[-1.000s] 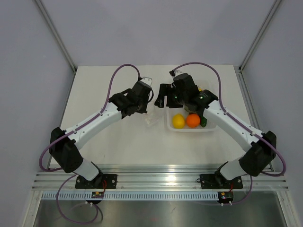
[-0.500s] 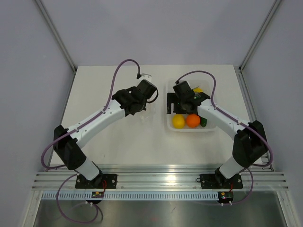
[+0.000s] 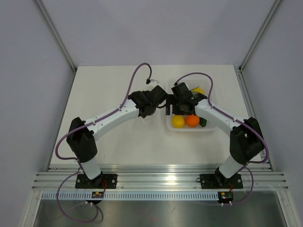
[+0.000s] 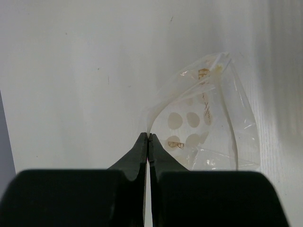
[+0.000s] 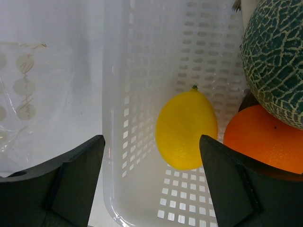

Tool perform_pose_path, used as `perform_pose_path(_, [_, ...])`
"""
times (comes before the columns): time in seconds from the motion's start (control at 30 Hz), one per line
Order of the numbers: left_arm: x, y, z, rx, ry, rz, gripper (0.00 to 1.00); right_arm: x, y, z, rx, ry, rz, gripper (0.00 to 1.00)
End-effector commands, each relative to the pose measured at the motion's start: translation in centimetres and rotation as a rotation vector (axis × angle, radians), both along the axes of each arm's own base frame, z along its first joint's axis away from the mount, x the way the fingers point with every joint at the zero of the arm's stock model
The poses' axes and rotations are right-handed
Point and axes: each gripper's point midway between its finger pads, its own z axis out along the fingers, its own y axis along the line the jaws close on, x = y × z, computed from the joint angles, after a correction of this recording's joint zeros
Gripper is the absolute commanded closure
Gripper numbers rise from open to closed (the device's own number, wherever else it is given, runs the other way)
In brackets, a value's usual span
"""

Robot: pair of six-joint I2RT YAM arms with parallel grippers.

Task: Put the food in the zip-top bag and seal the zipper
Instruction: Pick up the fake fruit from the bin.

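Note:
The food, a yellow lemon (image 5: 186,130), lies in a white perforated basket (image 5: 142,56), also seen from above as the lemon (image 3: 178,121). My right gripper (image 5: 151,142) hovers open above the basket's left part, the lemon just ahead between its fingers and untouched. The zip-top bag (image 4: 203,123) is clear with pale dots and hangs puffed from my left gripper. My left gripper (image 4: 148,138) is shut on the bag's thin edge. The bag (image 5: 19,94) is just left of the basket. I cannot make out the zipper as a separate strip.
An orange (image 5: 265,142) and a grey-green netted melon (image 5: 277,56) share the basket to the right of the lemon. From above, both grippers, left (image 3: 152,109) and right (image 3: 176,112), sit close together at the basket's (image 3: 189,128) left wall.
The left gripper has turned in place with the bag, close to the basket. The right gripper has moved down over the basket's left side and opened wider.

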Motion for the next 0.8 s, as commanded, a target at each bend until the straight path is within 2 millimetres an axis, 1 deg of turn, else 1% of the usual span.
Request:
perform_pose_path(0.0, [0.7, -0.4, 2.5, -0.081, -0.083, 0.024, 1.00, -0.7, -2.3, -2.3, -0.103, 0.035, -0.029, 0.12])
perform_pose_path(0.1, [0.6, -0.5, 2.4, -0.092, -0.079, 0.019, 1.00, -1.0, -3.0, -2.2, -0.113, 0.022, -0.057, 0.18])
perform_pose_path(0.13, [0.6, -0.5, 2.3, -0.087, -0.077, 0.019, 1.00, -1.1, -3.1, -1.8, -0.106, 0.007, -0.061, 0.22])
perform_pose_path(0.2, [0.5, -0.4, 2.2, -0.084, -0.075, 0.021, 1.00, -1.2, -3.5, -1.8, -0.109, -0.002, -0.083, 0.25])
perform_pose_path(0.23, [0.5, -0.4, 2.1, -0.083, -0.074, 0.021, 1.00, -1.3, -3.6, -1.5, -0.106, -0.011, -0.088, 0.28])
perform_pose_path(0.3, [0.5, -0.3, 2.2, -0.084, -0.074, 0.022, 1.00, -1.4, -4.0, -1.2, -0.104, -0.028, -0.109, 0.29])
perform_pose_path(0.33, [0.5, -0.3, 2.2, -0.086, -0.074, 0.021, 1.00, -1.4, -4.1, -0.7, -0.095, -0.045, -0.117, 0.29])
perform_pose_path(0.4, [0.5, -0.3, 2.3, -0.090, -0.076, 0.022, 1.00, -1.4, -4.3, -0.2, -0.089, -0.058, -0.129, 0.30])
perform_pose_path(0.43, [0.5, -0.3, 2.3, -0.088, -0.076, 0.021, 1.00, -1.4, -4.4, 0.6, -0.077, -0.079, -0.137, 0.31])
perform_pose_path(0.5, [0.4, -0.3, 2.3, -0.086, -0.075, 0.020, 1.00, -1.4, -4.4, 1.4, -0.044, -0.112, -0.145, 0.31])
perform_pose_path(0.53, [0.5, -0.3, 2.3, -0.086, -0.076, 0.022, 1.00, -1.5, -4.3, 2.7, -0.016, -0.143, -0.145, 0.31])
perform_pose_path(0.6, [0.5, -0.2, 2.3, -0.081, -0.078, 0.023, 1.00, -1.6, -4.2, 3.6, 0.012, -0.165, -0.140, 0.32])
perform_pose_path(0.63, [0.5, -0.2, 2.3, -0.078, -0.079, 0.022, 1.00, -1.6, -4.2, 4.3, 0.020, -0.181, -0.142, 0.32])
perform_pose_path(0.7, [0.5, -0.1, 2.3, -0.076, -0.078, 0.024, 1.00, -1.7, -4.7, 4.6, 0.003, -0.191, -0.145, 0.31])
perform_pose_path(0.77, [0.5, -0.2, 2.4, -0.081, -0.079, 0.024, 1.00, -1.9, -5.2, 4.1, -0.027, -0.177, -0.145, 0.30])
